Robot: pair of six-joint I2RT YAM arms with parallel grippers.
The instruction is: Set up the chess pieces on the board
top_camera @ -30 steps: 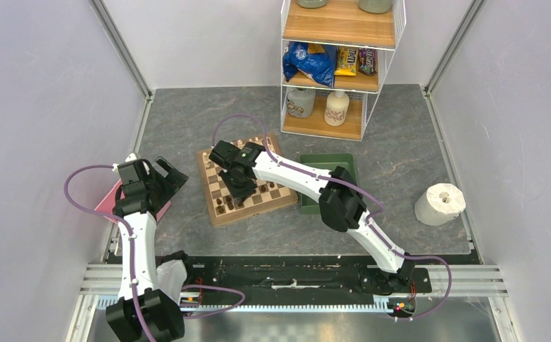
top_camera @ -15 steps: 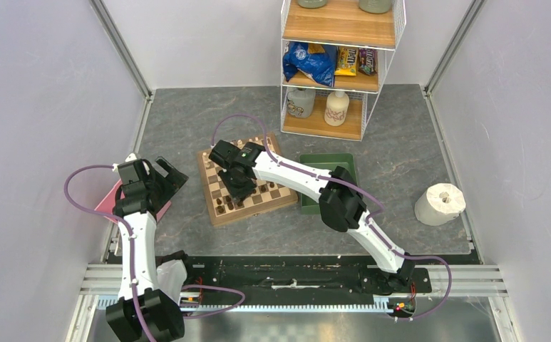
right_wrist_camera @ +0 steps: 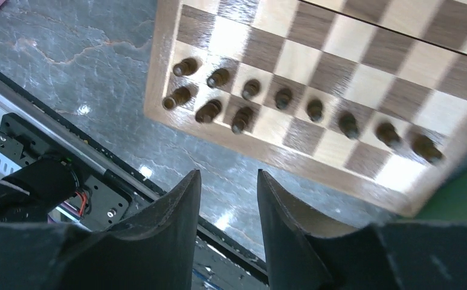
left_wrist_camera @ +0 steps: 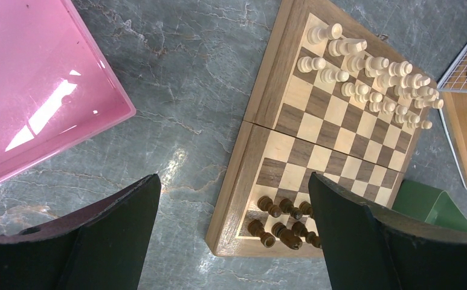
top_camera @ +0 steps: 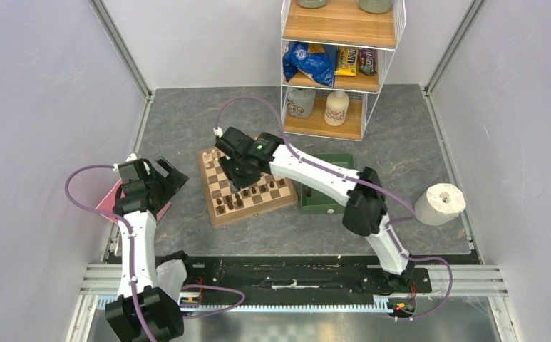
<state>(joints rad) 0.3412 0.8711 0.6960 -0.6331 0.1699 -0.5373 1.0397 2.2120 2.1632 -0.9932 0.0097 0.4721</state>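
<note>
Over the board (left_wrist_camera: 315, 142), the right gripper (right_wrist_camera: 228, 199) hangs with its fingers a narrow gap apart and nothing between them. Below it the dark pieces (right_wrist_camera: 284, 96) stand by the near edge: eight in a row, three more on the nearest row at its left end. Cream pieces (left_wrist_camera: 370, 78) crowd the far edge. Left of the board, the left gripper (left_wrist_camera: 234, 193) hovers spread wide and empty, beside the pink tray (left_wrist_camera: 31, 90).

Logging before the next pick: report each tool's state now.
Left tool: wide open, holding nothing.
Right tool: partly open, holding nothing.
</note>
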